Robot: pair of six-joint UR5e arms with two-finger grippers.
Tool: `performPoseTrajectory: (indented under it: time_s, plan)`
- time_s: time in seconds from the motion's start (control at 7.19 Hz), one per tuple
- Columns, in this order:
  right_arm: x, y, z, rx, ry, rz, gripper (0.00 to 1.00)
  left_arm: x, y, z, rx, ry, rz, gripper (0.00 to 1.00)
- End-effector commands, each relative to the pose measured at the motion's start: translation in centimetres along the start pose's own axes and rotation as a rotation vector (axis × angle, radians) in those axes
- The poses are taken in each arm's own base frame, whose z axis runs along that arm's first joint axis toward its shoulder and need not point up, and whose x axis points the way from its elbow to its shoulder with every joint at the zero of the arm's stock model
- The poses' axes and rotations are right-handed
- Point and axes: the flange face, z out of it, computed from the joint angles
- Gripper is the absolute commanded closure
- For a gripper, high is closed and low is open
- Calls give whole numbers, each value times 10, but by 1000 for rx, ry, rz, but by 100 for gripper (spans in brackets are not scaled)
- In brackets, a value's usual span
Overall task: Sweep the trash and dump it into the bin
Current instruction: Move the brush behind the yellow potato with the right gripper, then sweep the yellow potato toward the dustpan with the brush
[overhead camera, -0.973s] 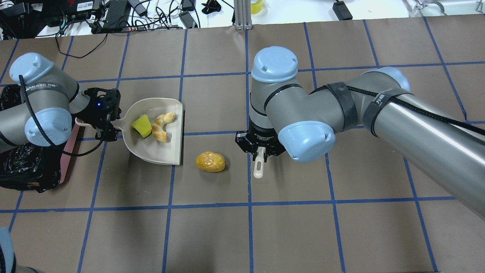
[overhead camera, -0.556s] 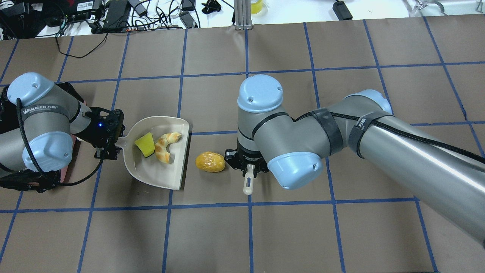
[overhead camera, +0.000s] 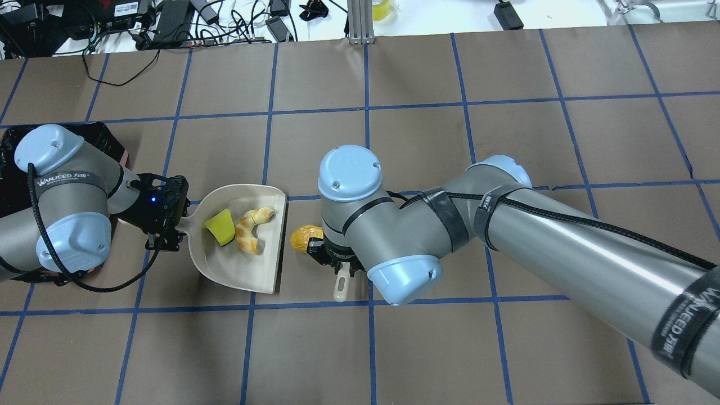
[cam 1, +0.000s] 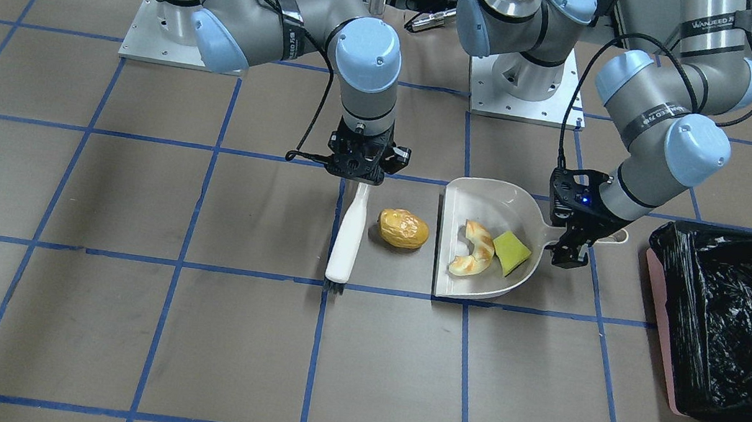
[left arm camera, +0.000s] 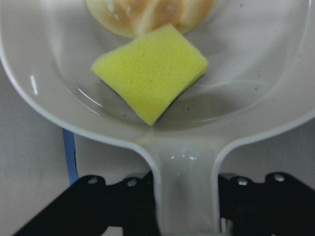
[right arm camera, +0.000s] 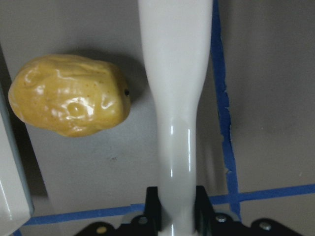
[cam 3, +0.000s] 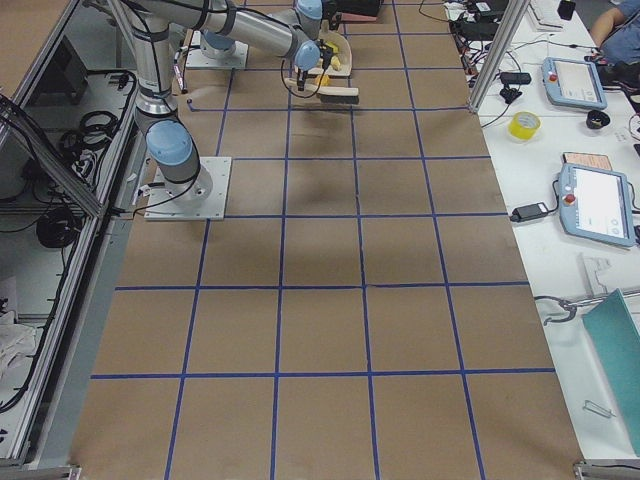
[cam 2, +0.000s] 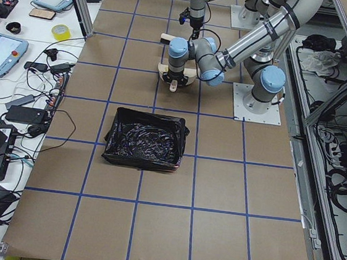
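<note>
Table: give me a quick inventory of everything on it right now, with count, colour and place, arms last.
bin: 1, pink with black liner, at the robot's far left.
dustpan: 1, beige, handle toward the bin.
bread piece: 1, tan, in the dustpan.
sponge wedge: 1, yellow-green, in the dustpan, nearer its handle.
potato-like lump: 1, golden-brown, just outside the dustpan's mouth.
brush: 1, white, on the lump's other side.
left gripper: shut on the dustpan's handle.
right gripper: shut on the brush's handle.
</note>
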Motion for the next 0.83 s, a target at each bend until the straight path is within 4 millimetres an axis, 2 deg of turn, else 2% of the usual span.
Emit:
performPoseTrajectory:
  time_s: [0.0, 0.14, 0.28, 0.7]
  plan:
    - [-10, -2, 10, 12, -11, 26, 100, -2, 2, 4, 3, 4, -5, 100]
    - [-23, 7, 12, 11, -61, 38, 100, -2, 2, 3, -1, -1, -5, 100]
    - [-40, 5, 14, 2, -109, 67, 100, -2, 3, 6, 1, 4, -6, 100]
    - [-129, -1, 16, 18, -154, 192, 100, -2, 3, 7, 1, 8, -24, 100]
